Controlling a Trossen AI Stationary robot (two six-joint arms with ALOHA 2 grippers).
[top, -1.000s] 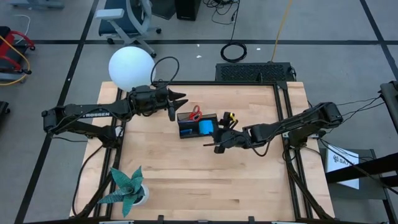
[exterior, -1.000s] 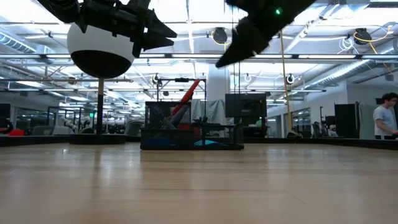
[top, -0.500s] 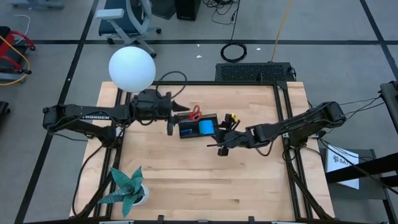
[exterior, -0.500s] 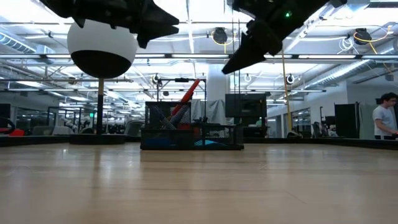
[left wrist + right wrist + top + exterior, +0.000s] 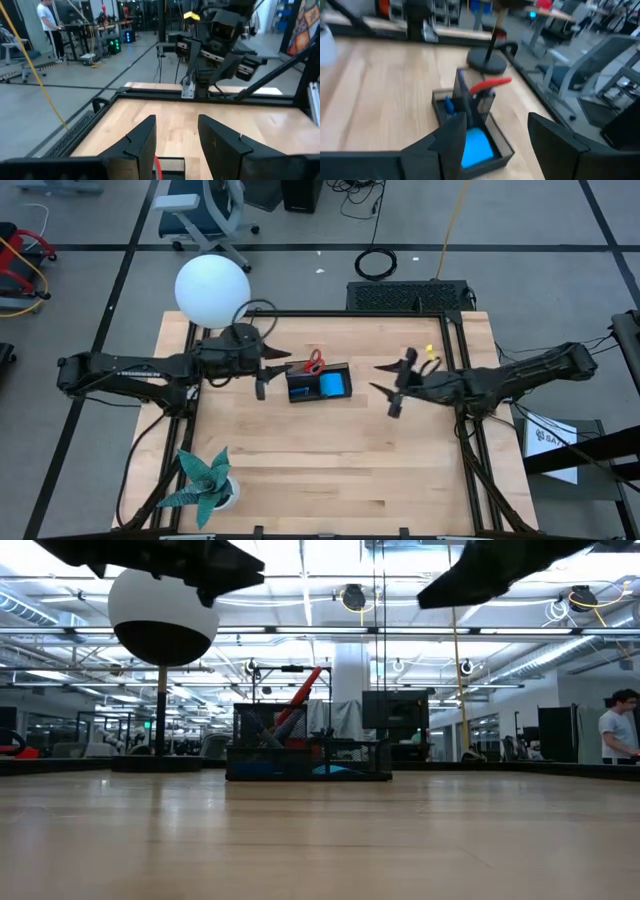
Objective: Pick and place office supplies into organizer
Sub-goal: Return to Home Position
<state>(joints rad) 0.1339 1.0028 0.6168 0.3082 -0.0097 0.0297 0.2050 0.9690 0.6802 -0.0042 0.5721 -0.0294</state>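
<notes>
The right tool (image 5: 384,380) has drawn back from the organizer (image 5: 341,369), which now sits well ahead of its open, empty fingers. The left tool (image 5: 274,372), also open and empty, hangs just beside the organizer. Pad (image 5: 331,385) and scissors (image 5: 314,361) are inside.

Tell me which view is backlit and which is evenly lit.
Low view: ceiling lights shine from behind, so the left gripper and right gripper are black silhouettes, the black mesh desk organizer dim. High view: evenly lit, the bright blue square pad plain inside it.
</notes>
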